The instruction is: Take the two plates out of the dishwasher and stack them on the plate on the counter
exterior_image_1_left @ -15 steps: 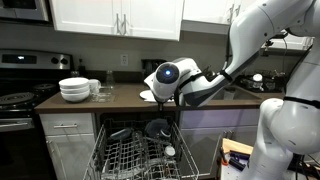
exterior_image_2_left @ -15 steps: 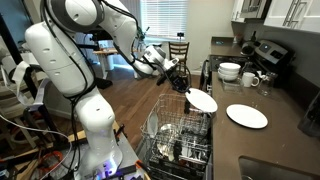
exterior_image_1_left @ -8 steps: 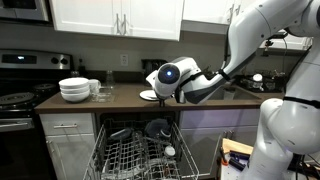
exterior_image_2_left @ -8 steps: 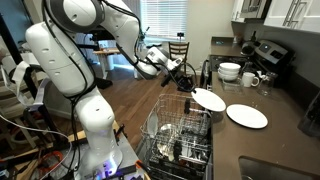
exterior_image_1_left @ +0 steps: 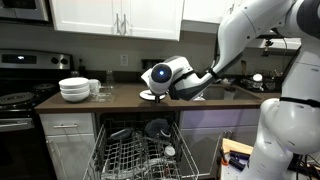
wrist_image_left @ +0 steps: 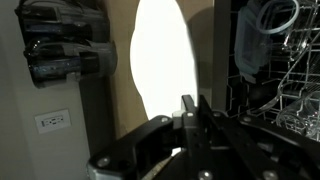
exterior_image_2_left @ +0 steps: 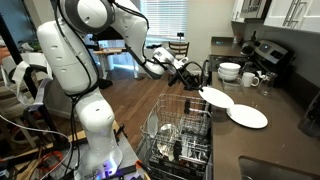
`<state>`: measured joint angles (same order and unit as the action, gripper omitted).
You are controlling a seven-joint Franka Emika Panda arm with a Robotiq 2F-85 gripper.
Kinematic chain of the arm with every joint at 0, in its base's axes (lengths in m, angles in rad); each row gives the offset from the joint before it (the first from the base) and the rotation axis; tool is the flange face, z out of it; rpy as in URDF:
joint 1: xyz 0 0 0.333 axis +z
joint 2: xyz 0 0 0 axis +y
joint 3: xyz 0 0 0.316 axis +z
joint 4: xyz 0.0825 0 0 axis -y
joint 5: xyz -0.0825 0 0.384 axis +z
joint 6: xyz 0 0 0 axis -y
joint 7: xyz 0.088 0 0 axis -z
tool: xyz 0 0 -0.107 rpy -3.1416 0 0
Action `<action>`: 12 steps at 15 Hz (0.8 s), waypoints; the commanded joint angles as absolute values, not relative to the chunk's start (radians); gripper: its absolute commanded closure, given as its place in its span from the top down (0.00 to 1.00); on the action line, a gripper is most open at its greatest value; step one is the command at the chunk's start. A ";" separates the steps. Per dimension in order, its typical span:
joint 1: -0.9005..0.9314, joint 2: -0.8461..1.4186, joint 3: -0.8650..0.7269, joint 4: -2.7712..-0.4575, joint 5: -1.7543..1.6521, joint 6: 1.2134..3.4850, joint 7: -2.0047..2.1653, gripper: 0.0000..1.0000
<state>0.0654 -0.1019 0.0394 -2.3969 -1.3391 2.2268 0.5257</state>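
Holding plate (wrist_image_left: 163, 60) in tool (wrist_image_left: 190, 108) — counter plate (exterior_image_2_left: 247, 116), exterior-only

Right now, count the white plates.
2: the held plate in the gripper near the counter edge; the other plate flat on the counter. The dishwasher rack may hide more.

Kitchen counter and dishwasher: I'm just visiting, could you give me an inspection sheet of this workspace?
Surface: dark counter.
Job's things: held plate, white, tilted in the air beside the counter plate, which lies flat; dishwasher rack pulled out, dark dishes inside.
Clutter: stacked bowls, mug.
Grippers: gripper shut on the held plate's rim.
Cables: wires by the robot base.
Surroundings: stove, cabinets, chair.
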 commanded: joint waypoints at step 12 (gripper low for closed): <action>0.051 0.029 0.021 -2.278 -1.348 2.233 0.534 0.02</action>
<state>0.0634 0.0153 0.0163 -2.2901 -1.3398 2.2332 0.5247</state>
